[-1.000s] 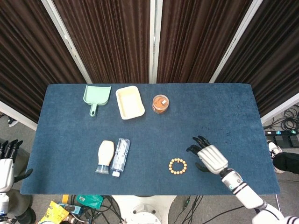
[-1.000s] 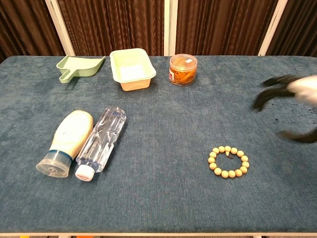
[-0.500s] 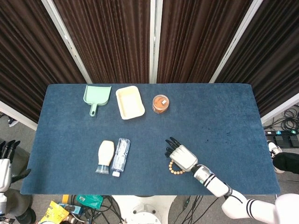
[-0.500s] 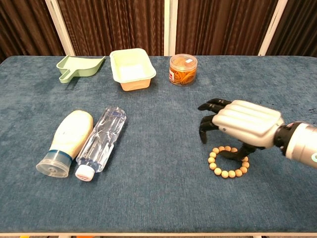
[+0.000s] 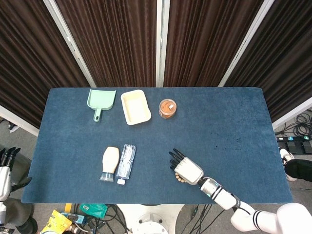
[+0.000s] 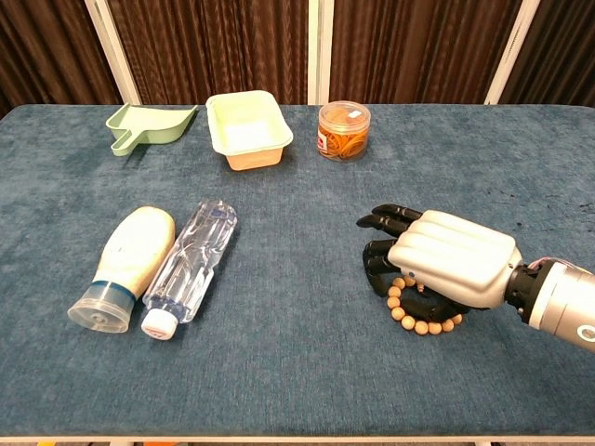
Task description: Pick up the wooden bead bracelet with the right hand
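The wooden bead bracelet point(image 6: 415, 322) lies flat on the blue table point(image 6: 297, 372), right of centre near the front edge. My right hand point(image 6: 446, 258) hovers low over it, palm down, covering most of the ring. Its dark fingers point(image 6: 383, 223) point left and are spread, their tips bent down just past the beads. Only the ring's front and left beads show. In the head view just a bead or two of the bracelet point(image 5: 178, 178) peeks out beside the right hand point(image 5: 185, 168). My left hand point(image 5: 6, 168) hangs off the table's left edge, fingers apart, holding nothing.
A cream squeeze bottle point(image 6: 128, 265) and a clear water bottle point(image 6: 191, 268) lie side by side at front left. Along the far edge stand a green dustpan point(image 6: 149, 125), a cream tray point(image 6: 246, 130) and a clear jar of rubber bands point(image 6: 342, 130).
My right hand has swept in from the right edge to the bracelet, then lowered and shifted slightly left so that it now covers most of the ring. The left hand has stayed put.
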Controlling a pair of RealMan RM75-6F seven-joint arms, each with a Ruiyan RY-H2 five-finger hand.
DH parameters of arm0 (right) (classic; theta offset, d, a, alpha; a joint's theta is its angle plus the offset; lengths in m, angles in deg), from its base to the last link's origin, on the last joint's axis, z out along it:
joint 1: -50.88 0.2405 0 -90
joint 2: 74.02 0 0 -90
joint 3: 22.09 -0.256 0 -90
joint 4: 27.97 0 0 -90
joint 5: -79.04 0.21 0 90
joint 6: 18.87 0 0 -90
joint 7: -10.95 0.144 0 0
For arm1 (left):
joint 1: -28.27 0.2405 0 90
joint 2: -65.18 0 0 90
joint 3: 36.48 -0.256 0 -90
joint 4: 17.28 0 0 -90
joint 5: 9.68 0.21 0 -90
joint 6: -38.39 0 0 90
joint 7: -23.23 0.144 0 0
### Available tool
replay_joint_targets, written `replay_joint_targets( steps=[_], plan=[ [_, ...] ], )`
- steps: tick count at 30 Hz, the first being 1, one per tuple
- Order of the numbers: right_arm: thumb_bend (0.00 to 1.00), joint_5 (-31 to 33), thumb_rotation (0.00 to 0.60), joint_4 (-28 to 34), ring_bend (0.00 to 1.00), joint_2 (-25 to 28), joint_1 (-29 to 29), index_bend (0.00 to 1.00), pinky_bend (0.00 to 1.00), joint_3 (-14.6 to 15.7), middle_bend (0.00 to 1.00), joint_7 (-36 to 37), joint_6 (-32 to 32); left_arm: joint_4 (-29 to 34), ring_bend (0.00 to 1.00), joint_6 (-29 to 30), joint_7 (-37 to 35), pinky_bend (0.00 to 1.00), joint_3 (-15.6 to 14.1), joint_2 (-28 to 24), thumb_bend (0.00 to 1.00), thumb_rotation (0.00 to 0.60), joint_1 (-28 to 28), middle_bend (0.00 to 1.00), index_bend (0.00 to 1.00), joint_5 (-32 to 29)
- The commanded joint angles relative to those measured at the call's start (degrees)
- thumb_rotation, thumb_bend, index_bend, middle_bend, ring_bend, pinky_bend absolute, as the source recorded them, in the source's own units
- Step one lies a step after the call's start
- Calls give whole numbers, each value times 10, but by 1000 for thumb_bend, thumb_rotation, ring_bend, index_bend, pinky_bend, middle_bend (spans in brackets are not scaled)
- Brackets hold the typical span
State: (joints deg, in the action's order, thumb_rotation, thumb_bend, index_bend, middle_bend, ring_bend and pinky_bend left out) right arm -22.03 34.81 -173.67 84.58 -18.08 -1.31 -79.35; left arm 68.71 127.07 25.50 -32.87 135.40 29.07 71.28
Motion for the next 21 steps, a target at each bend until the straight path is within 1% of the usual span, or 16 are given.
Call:
replay_joint_targets(
  steps=[1, 4, 6, 8, 11, 12, 15, 18, 21],
  plan=[
    [348, -4, 600, -19, 85, -7, -4, 616, 3, 2, 336, 5, -18, -1, 43, 0, -2, 60, 0, 0, 32, 600, 0, 118, 138, 0],
    [407, -2, 600, -40, 124, -10, -10, 704, 19, -5, 373, 23, -48, -1, 43, 1, -3, 60, 0, 0, 33, 600, 1, 118, 139, 1],
    [420, 12, 600, -42, 134, -2, -15, 728, 24, -20, 384, 46, -69, -2, 43, 1, -3, 60, 0, 0, 33, 600, 1, 118, 140, 2],
    [427, 34, 600, -32, 135, 11, -21, 731, 25, -38, 387, 77, -83, -2, 43, 1, -4, 60, 0, 0, 32, 600, 0, 118, 140, 2],
    [443, 82, 600, 6, 141, 45, -33, 730, 26, -71, 393, 158, -92, -2, 43, -2, -4, 60, 1, 0, 32, 600, -2, 118, 140, 3],
    [449, 103, 600, 24, 144, 62, -36, 731, 27, -83, 396, 195, -89, -1, 43, -5, -3, 60, 1, -1, 32, 600, -4, 118, 140, 4],
    [468, 150, 600, 69, 150, 105, -46, 731, 28, -108, 411, 289, -74, 2, 43, -10, 1, 60, 1, -3, 33, 600, -9, 118, 140, 8],
    [493, 179, 600, 95, 152, 138, -54, 730, 28, -124, 422, 374, -61, 4, 43, -15, 4, 60, 3, -5, 32, 600, -15, 118, 140, 10],
    [502, 193, 600, 102, 162, 157, -61, 730, 28, -132, 434, 441, -54, 6, 43, -20, 6, 60, 4, -7, 33, 600, -20, 118, 140, 13]
  ],
)
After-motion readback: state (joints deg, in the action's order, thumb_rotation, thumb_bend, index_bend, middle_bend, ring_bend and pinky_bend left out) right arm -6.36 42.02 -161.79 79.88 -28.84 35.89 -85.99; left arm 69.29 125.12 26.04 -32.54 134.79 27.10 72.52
